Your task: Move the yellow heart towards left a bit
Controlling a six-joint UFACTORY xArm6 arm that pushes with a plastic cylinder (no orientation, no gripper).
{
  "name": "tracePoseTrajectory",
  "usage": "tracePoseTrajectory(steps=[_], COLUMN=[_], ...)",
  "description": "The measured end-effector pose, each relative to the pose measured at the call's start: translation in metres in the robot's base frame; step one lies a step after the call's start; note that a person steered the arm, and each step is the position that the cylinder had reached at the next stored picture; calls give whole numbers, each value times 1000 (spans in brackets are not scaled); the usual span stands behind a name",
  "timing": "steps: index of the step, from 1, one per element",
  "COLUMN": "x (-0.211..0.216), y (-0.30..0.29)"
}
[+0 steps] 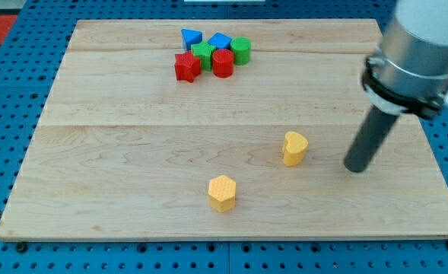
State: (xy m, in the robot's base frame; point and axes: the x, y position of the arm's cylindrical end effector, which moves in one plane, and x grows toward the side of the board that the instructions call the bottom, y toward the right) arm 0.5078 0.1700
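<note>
The yellow heart [294,148] sits on the wooden board [132,175], right of the middle. My tip [354,168] rests on the board to the heart's right and slightly lower, a short gap away and not touching it. A yellow hexagon [222,192] lies lower left of the heart.
A tight cluster sits at the view's top: a red star [186,66], a green block [203,53], a red cylinder [223,62], a green cylinder [240,50], a blue triangle [191,37] and a blue block [220,40]. The arm's grey body [417,46] fills the upper right.
</note>
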Motion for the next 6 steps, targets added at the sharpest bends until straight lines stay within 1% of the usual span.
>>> tracePoseTrajectory(steps=[1, 2, 3, 4, 5, 6], x=[-6, 10, 11, -13, -21, -24], y=[-17, -100, -80, -44, -86, -162])
